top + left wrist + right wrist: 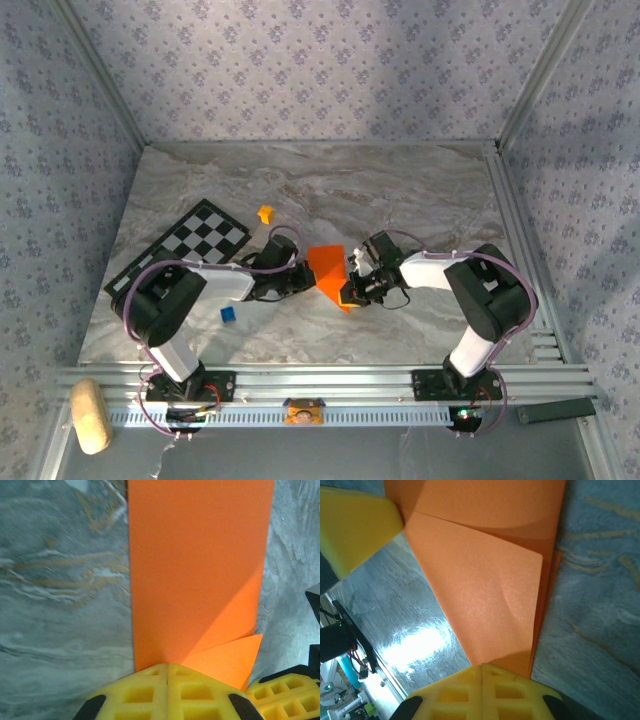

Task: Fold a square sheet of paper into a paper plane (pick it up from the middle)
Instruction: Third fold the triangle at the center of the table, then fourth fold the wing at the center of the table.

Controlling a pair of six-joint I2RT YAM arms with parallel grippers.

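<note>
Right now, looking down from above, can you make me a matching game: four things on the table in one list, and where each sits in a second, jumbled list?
Things:
1. orange paper
2. checkered board
3. blue cube
4. yellow-orange cube

Places:
A. left part of the table, lying flat
B. just past the board's right corner
C. centre of the table, partly folded
D. towards the near edge, beside the left arm

Pairs: 1-C, 2-A, 3-D, 4-B

left fingers (142,696), right fingers (456,696), both pressed together
</note>
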